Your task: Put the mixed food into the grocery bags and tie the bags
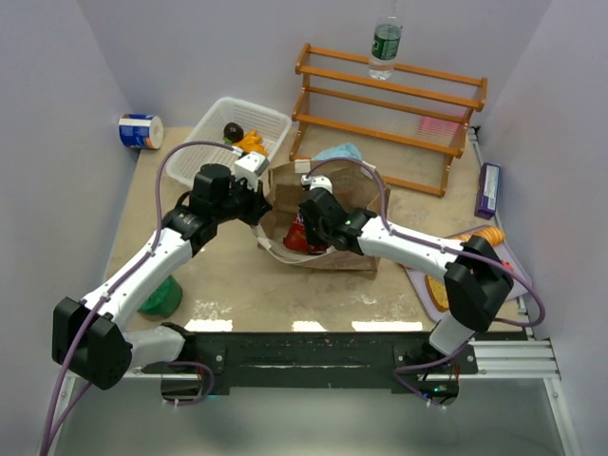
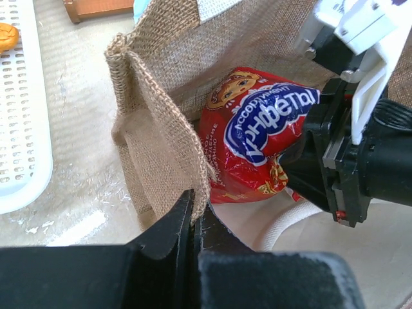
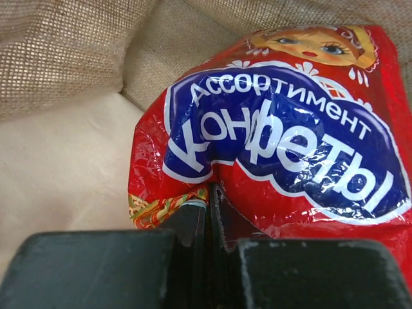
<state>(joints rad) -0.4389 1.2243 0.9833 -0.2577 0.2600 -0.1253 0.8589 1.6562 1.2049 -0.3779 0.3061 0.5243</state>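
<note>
Jaws clenched: left gripper (image 2: 195,207) pinches the frayed rim of the coarse woven brown bag (image 2: 164,148); right gripper (image 3: 207,206) grips the glossy, crinkled red packet (image 3: 277,148) inside it, centre frame; both arms bend inward.

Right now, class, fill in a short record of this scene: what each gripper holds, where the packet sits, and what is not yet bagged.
left gripper: shut on the edge of the brown woven bag
right gripper: shut on the red packet
red packet: inside the bag's mouth
clear bottle: upright on the wooden rack, not bagged
white basket: holds dark and orange produce, not bagged
</note>
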